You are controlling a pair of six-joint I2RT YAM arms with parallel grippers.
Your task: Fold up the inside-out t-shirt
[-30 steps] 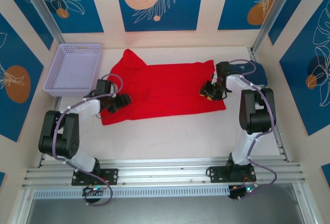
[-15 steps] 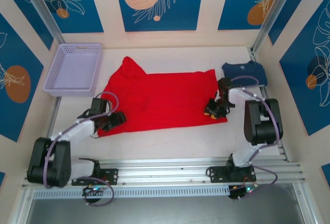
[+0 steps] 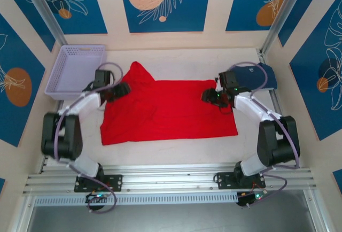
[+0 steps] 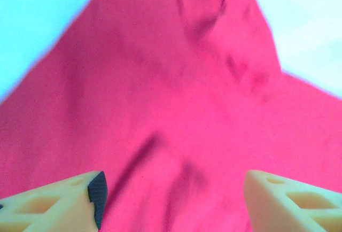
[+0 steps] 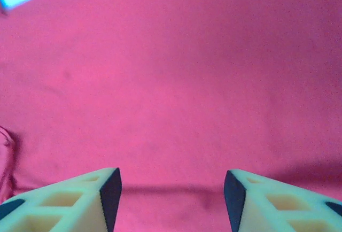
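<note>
I see a pale counter filling the middle of the frame. The red t-shirt lies spread across its centre, with one part bunched up toward the upper left. A lavender basket sits at the upper left, apart from the shirt. A navy t-shirt lies at the upper right, near the red one's corner.

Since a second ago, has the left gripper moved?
Yes. The left gripper has moved toward the back wall, now level with the lavender basket's near rim, over the red t-shirt.
</note>
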